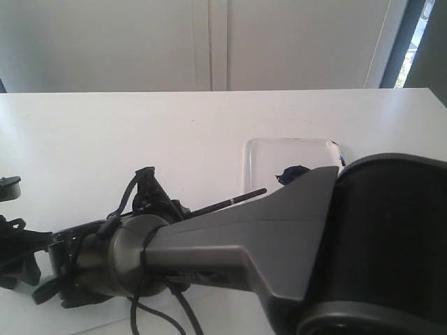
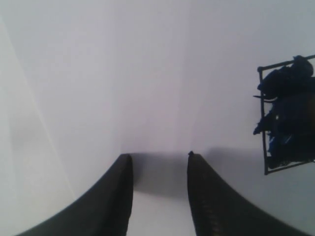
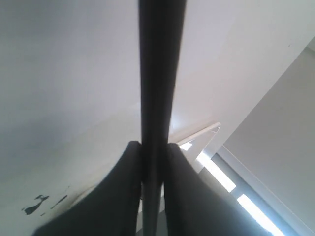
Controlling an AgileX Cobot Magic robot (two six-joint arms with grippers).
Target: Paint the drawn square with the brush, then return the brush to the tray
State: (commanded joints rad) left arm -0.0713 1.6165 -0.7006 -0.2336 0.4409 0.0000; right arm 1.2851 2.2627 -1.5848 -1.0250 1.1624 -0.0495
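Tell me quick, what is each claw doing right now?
Left gripper: open, empty.
Right gripper: shut on the brush.

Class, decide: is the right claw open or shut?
Shut on the brush: the right claw has both fingers pressed against the black handle, with no gap.

Left end effector [image 2: 160, 156] hangs with jaws apart, empty; right end effector [image 3: 154, 145] pinches the brush [image 3: 157, 73], its arm [image 1: 244, 237] stretched across the middle.
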